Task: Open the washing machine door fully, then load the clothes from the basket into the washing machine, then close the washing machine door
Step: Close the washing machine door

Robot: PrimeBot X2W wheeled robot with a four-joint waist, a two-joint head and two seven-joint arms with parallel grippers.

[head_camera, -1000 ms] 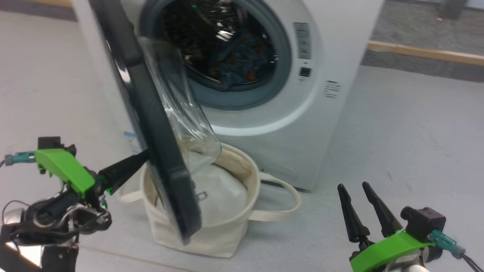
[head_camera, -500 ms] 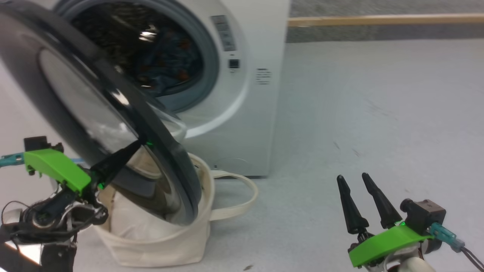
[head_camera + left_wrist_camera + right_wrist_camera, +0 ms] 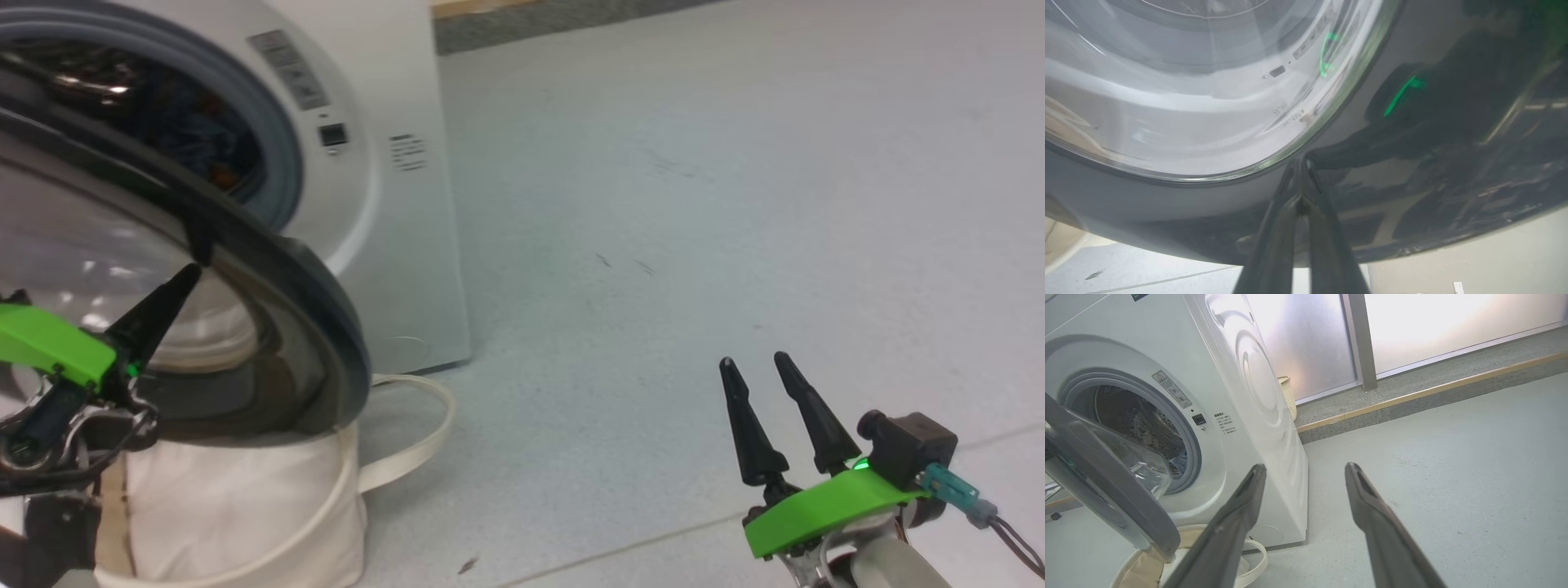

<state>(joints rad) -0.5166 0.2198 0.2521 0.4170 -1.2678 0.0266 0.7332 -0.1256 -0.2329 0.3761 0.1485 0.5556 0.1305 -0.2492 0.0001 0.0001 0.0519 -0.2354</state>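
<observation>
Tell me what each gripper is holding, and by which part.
Nothing is held. The left gripper is shut, tips pressed against the black rim of the washing machine door, not gripping. The right gripper is open and empty.

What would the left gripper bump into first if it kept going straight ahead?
The washing machine door. The left gripper has its tips shut and pointing straight at the glossy black rim, and they seem to touch it, though depth is hard to judge.

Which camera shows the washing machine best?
The right wrist view: the washing machine shows front, side and drum opening. The head view cuts off one side, and the door covers some of the opening. In the left wrist view it is a blur through the door's glass.
</observation>
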